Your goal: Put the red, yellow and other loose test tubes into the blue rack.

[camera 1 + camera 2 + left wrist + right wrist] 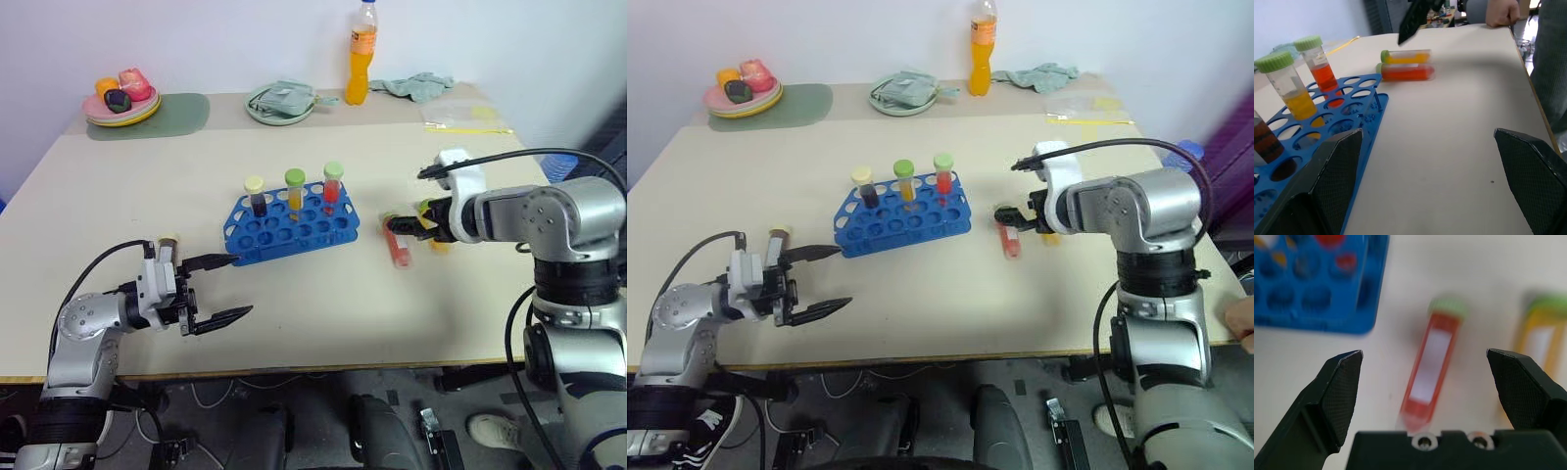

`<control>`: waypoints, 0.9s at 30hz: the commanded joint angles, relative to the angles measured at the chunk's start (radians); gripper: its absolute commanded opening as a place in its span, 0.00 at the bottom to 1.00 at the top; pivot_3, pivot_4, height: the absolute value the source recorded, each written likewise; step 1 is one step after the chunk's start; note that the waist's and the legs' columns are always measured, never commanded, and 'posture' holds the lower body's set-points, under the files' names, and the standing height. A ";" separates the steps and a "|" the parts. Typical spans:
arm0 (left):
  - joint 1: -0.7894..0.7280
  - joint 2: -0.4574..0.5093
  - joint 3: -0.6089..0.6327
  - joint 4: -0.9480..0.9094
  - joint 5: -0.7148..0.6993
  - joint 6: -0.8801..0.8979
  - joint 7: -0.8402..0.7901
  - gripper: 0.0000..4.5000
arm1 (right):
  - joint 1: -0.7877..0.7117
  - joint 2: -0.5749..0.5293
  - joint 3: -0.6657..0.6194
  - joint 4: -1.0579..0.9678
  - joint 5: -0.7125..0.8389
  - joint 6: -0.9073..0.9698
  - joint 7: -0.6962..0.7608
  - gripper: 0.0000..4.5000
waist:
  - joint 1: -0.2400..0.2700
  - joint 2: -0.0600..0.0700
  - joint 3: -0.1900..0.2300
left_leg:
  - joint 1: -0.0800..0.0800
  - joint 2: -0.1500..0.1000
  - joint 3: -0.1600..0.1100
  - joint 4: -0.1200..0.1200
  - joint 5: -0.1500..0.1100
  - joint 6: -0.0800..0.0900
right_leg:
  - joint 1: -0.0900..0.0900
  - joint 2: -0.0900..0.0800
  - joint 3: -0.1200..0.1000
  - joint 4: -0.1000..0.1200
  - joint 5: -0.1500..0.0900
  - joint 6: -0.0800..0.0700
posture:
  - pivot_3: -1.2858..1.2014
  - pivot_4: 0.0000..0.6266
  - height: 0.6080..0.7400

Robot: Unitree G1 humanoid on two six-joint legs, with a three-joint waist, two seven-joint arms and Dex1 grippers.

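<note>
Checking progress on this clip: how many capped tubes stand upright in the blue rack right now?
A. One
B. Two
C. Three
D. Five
C: three capped tubes stand in the blue rack, holding dark, yellow and red liquid, while a red tube lies on the table beside the rack.

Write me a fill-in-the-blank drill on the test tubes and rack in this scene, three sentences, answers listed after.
1. The blue rack holds ___ upright tubes.
2. The loose red tube and the loose yellow tube both lie on the ___.
3. The right gripper hangs with jaws open above the loose ___ tube.

Missing words: three; table; red
</note>
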 commanded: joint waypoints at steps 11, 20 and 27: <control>0.046 0.018 0.012 -0.094 -0.012 -0.002 0.032 0.98 | -0.172 0.068 0.042 0.285 0.212 0.006 -0.329 1.00 | -0.007 0.000 0.000 | 0.000 0.000 0.001 0.000 0.000 0.000 | -0.001 0.001 0.001 0.001 0.000 0.000 | 0.52 0.24 1.00; 0.101 0.007 0.004 -0.160 -0.002 0.007 0.091 0.98 | -0.241 0.147 0.002 0.433 0.201 0.006 -0.469 1.00 | -0.003 0.000 0.000 | -0.002 0.000 0.001 0.000 0.000 0.000 | -0.002 0.001 0.000 0.001 0.000 0.000 | 0.52 0.24 1.00; 0.123 0.003 -0.007 -0.204 0.000 0.018 0.132 0.98 | -0.223 0.179 -0.023 0.449 0.153 0.006 -0.506 1.00 | -0.004 0.001 0.000 | -0.002 0.000 0.001 -0.001 0.000 0.000 | -0.003 0.002 0.000 0.001 0.000 0.000 | 0.52 0.24 1.00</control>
